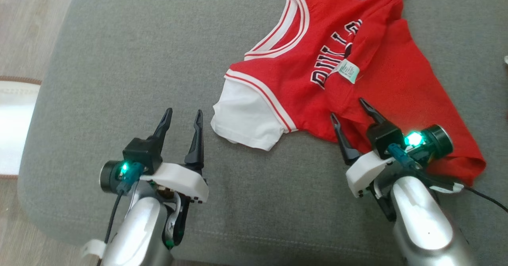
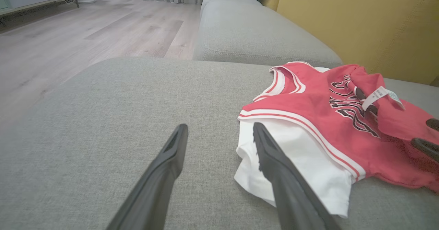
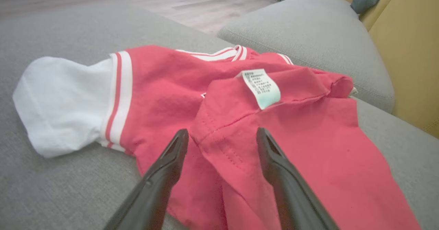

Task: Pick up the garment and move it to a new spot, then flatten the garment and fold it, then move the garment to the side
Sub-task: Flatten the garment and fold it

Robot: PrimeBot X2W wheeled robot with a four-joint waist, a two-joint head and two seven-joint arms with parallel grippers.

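The garment (image 1: pixel 349 59) is a red basketball jersey with white sleeves, white and red trim and dark letters; it lies crumpled on the grey cushion (image 1: pixel 131 59), its right part folded over so a care label (image 1: pixel 348 70) shows. My left gripper (image 1: pixel 183 114) stands open just left of the white sleeve (image 1: pixel 246 117), nothing between its fingers. In the left wrist view the sleeve (image 2: pixel 301 168) lies beside the left gripper (image 2: pixel 219 134). My right gripper (image 1: pixel 351 109) is open above the jersey's lower red edge. In the right wrist view the right gripper (image 3: pixel 222 138) straddles a red fold (image 3: pixel 226 127) below the label (image 3: pixel 261 87).
The grey cushion's front edge (image 1: pixel 238 242) runs near my arms, with wood floor (image 1: pixel 24 24) to the left. A second grey cushion (image 2: pixel 247 31) and a yellow backrest (image 2: pixel 360 20) stand beyond the garment. A white object (image 1: pixel 14 127) lies on the floor at the left.
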